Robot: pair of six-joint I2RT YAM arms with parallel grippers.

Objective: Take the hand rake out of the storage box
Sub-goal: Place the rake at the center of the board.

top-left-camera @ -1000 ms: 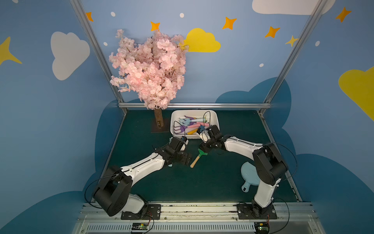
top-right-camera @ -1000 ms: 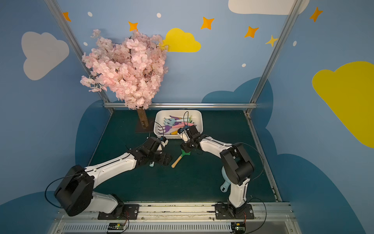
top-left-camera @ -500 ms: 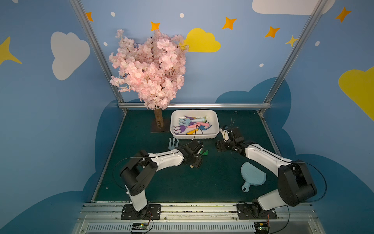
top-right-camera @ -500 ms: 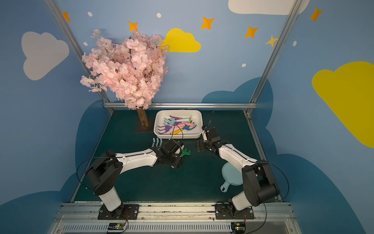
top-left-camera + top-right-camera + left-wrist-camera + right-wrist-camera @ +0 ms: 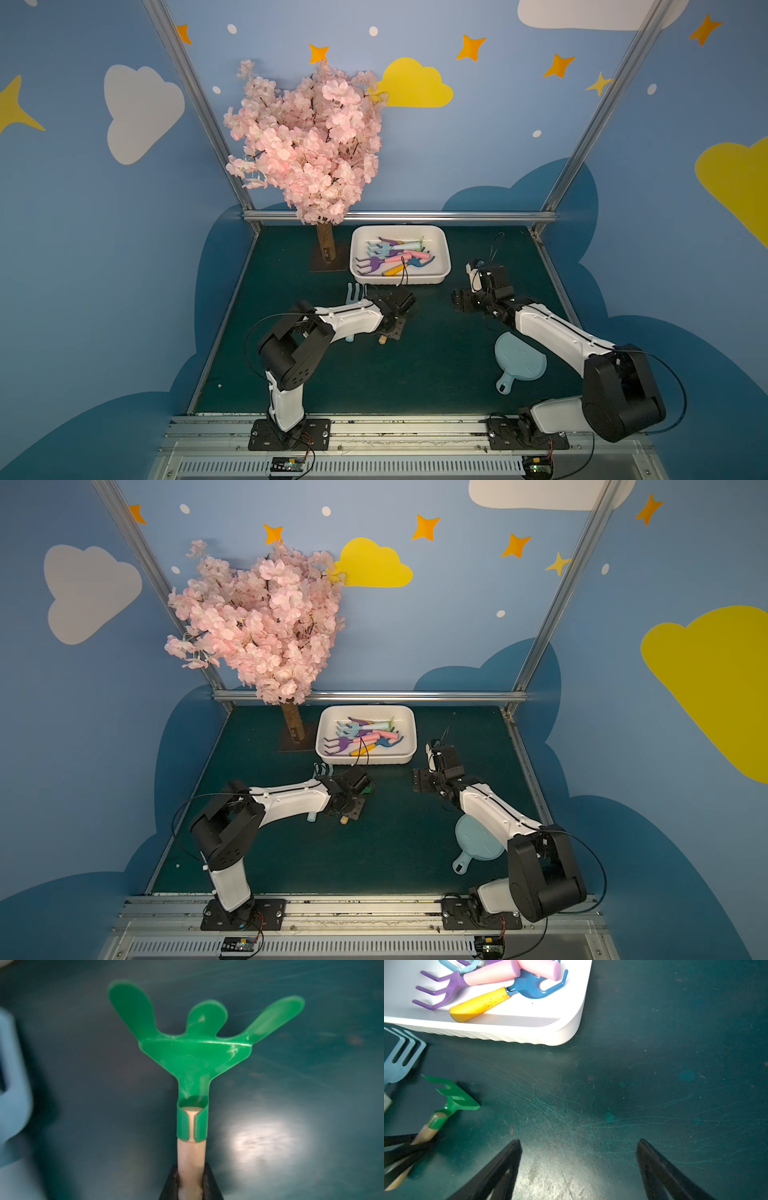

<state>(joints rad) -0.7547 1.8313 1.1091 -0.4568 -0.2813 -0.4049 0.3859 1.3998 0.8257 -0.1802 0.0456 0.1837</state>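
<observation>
My left gripper (image 5: 191, 1180) clamps the wooden handle of the green hand rake (image 5: 193, 1053) over the scratched dark-green mat (image 5: 654, 1084). My right gripper (image 5: 579, 1142) gapes wide, empty. Blue cloud-painted walls (image 5: 498, 166) stand around.

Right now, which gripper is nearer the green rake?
Left. The left gripper is shut on the green rake, gripping its wooden handle. The right gripper stands open over the mat, apart from the rake, near the storage box corner.

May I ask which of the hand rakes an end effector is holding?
The green rake with the wooden handle: the left end effector grips that handle. The pale blue rake beside it and those in the storage box lie loose.
</observation>
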